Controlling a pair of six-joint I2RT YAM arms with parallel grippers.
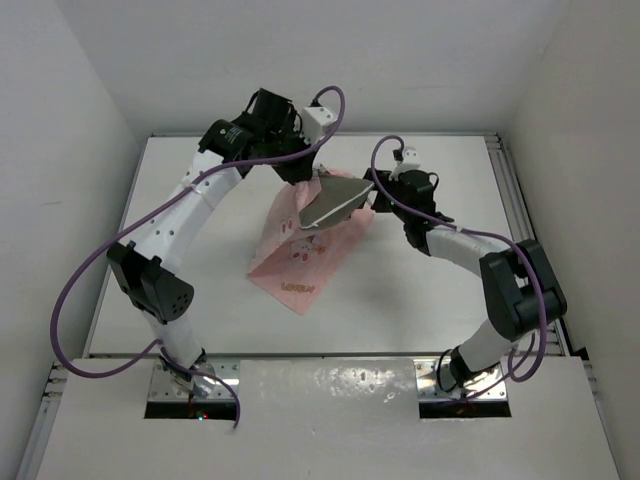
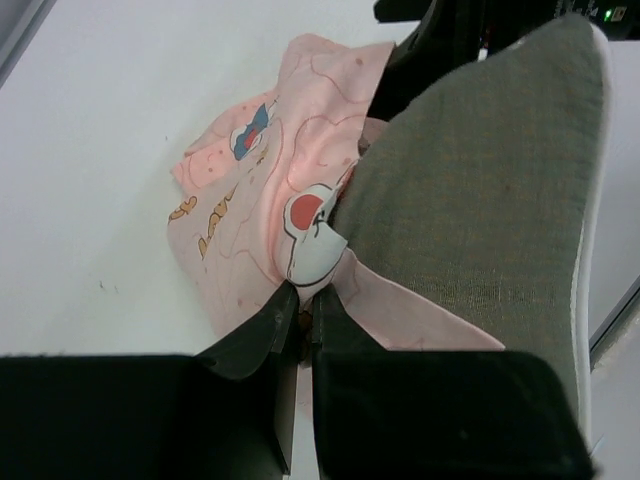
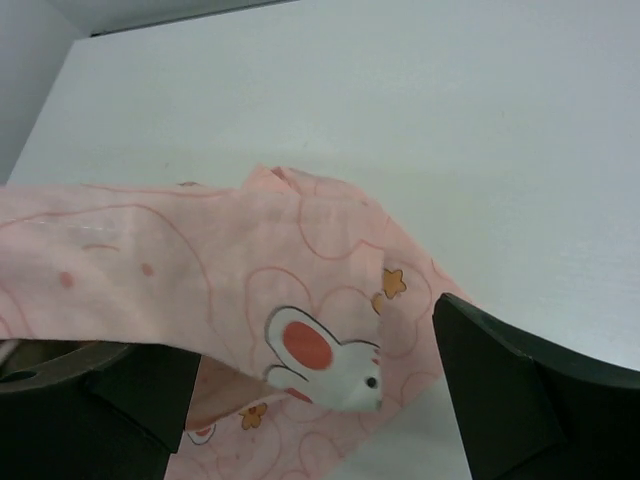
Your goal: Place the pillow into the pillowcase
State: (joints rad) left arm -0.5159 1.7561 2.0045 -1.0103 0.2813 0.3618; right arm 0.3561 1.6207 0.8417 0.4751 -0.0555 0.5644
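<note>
Jaws of left gripper (image 2: 305, 300) pinched shut on mouth edge of thin pink cartoon-print cloth pillowcase (image 2: 260, 190), middle of table (image 1: 200, 300); right gripper (image 3: 310, 380) jaws spread wide, empty; flat brown-grey fabric pillow (image 2: 480, 200) partly inside; insertion step; next likely: regrip pillow, push deeper.

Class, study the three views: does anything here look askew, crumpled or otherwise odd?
The pillow juts out tilted from the far end of the pillowcase, which lies crumpled and askew; the left gripper pinches its edge.
</note>
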